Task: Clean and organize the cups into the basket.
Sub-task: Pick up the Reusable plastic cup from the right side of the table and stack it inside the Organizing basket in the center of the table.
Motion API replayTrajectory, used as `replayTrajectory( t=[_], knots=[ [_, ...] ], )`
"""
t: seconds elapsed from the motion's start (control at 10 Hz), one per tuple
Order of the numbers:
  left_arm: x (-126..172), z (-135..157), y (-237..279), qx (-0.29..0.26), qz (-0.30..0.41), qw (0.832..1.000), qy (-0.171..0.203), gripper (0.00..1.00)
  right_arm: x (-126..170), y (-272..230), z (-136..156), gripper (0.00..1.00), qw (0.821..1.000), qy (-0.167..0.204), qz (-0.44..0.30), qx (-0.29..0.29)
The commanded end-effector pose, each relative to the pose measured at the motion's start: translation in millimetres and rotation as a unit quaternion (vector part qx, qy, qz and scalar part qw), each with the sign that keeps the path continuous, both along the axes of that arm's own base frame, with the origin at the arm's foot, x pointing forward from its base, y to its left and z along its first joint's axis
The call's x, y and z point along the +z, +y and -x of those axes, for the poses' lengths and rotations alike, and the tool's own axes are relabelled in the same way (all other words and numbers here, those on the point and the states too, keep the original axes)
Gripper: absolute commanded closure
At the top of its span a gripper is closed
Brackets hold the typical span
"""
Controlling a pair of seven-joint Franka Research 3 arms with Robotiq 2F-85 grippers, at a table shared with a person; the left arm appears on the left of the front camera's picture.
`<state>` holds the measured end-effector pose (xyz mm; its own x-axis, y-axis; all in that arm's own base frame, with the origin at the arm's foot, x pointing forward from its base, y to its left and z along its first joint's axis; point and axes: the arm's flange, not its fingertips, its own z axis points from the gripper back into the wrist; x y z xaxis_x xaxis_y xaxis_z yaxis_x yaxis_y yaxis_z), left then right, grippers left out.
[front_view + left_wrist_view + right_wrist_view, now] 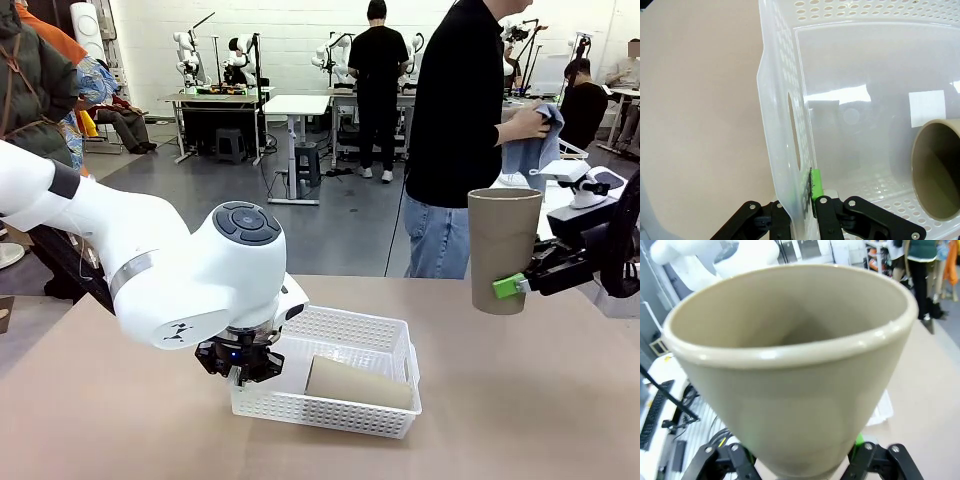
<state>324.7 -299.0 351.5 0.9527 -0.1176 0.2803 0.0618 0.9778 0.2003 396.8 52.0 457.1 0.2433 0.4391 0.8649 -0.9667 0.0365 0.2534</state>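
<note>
The white basket (350, 318) (780, 100) is set on the table (520, 400) (695, 100), and every place here is given from it. Its left short wall is clamped by the left end effector (243, 375) (810, 187). The jaws are closed almost fully on the thin plastic, close to the cut-out handle, with 1 finger inside the wall and 1 outside.

Inside the basket, toward its right end and apart from the clamped wall, the lying cup (355, 383) (937, 170) is seen. It is tan, is laid on its side, and its open mouth is turned toward the clamped wall.

To the right of the basket and well above the table, the raised cup (503, 240) (790, 390), also tan, is held upright with its mouth up. Its lower part is gripped by the right end effector (505, 285) (795, 465), whose jaws are opened to the cup's width.

Beyond the basket, at the far side of the table, a person (455, 120) is standing, and a blue-grey cloth (530, 155) is held in the hands.
</note>
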Motion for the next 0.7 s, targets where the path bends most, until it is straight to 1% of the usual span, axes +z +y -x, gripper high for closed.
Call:
replayTrajectory(
  t=[0.0,0.2,0.3,0.4,0.5,0.6],
  knots=[
    [-2.2,2.5,0.9,-0.002,-0.008,1.000,-0.005,1.00,-30.5,-3.9,-10.2,1.00,1.000,0.005,-0.003,0.007],
    [-2.2,2.5,0.9,-0.002,-0.008,1.000,-0.005,1.00,-30.5,-3.9,-10.2,1.00,1.000,0.005,-0.003,0.007],
    [-2.2,2.5,0.9,-0.002,-0.008,1.000,-0.005,1.00,-19.9,-1.9,-5.4,0.21,1.000,0.009,-0.002,0.004],
    [-2.2,2.5,0.9,-0.002,-0.008,1.000,-0.005,1.00,9.1,19.8,1.8,0.21,0.997,-0.039,0.066,0.006],
    [-2.2,2.5,0.9,-0.002,-0.008,1.000,-0.005,1.00,32.4,44.4,-2.4,0.21,0.993,-0.040,0.109,0.013],
    [-2.2,2.5,0.9,-0.002,-0.008,1.000,-0.005,1.00,46.5,69.2,-13.6,0.21,0.986,-0.044,0.158,0.001]
  ],
)
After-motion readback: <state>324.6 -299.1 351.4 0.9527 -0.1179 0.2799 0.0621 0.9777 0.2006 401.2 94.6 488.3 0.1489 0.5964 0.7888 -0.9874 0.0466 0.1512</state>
